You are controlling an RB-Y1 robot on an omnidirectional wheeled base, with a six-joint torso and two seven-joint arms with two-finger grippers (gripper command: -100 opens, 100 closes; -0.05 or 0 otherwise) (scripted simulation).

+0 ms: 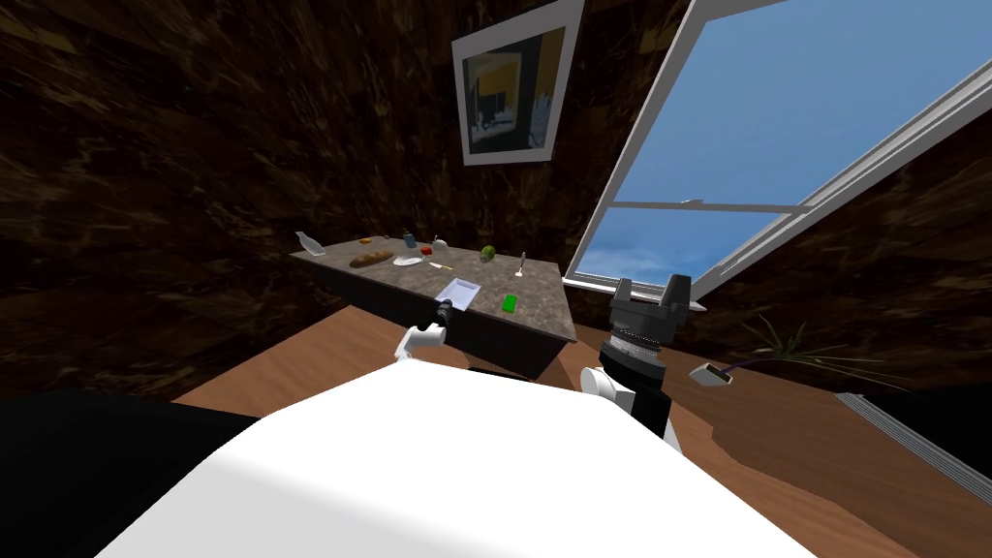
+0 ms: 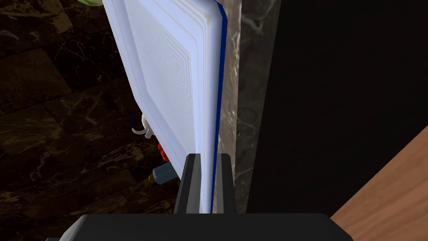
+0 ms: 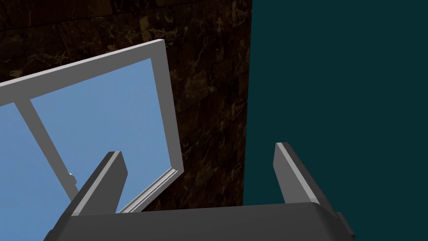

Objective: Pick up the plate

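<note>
While left tool (image 2: 208,156) clamps one white plate (image 2: 167,75), right tool (image 3: 197,149) spread wide

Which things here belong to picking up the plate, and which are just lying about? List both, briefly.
Job: plate, pinched at its rim by the left gripper; table beyond it.

Lying about: bread loaf, green block, green fruit, bottle; right gripper, open, beside the table.

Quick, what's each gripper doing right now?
Left gripper: shut on the plate at its rim.
Right gripper: open, holding nothing.
</note>
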